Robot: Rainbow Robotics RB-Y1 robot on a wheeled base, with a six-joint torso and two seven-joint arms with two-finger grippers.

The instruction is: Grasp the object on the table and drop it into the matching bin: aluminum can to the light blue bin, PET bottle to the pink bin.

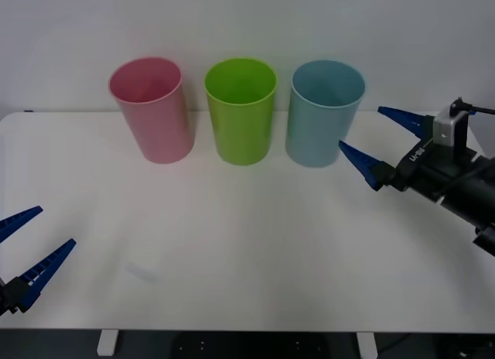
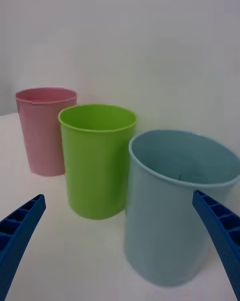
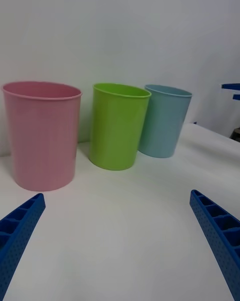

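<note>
A: Right gripper point(image 1: 373, 142) sits at about three o'clock on the table point(image 1: 255, 243), fingers spread wide with nothing between them, just beside the light blue bin point(image 1: 325, 115).

B: And the can? I see none on the tabletop, in either gripper, or in what shows of the bin mouths.

A: Same here. The right wrist view looks over the blue bin's rim point(image 2: 182, 153) and shows only part of the inner wall; the floor is hidden. So I can't say where the can is. My guess, from empty spread fingers beside the right bin, is that the drop is done and it lies inside.

B: Why would the fingers point that way?

A: They aim toward nine o'clock, straight at the bin, which fits a release over or near the rim.

B: Left gripper point(image 1: 27, 247)?

A: Raised at about eight o'clock near the table's front edge, fingers also apart and empty, well clear of the bins. Looks parked, out of the working arm's way.

B: The bins themselves?

A: A row across twelve o'clock: pink bin point(image 1: 151, 111) toward eleven, lime green bin point(image 1: 241, 111) centre, light blue toward one. All upright, mouths open, near each other without touching.
</note>
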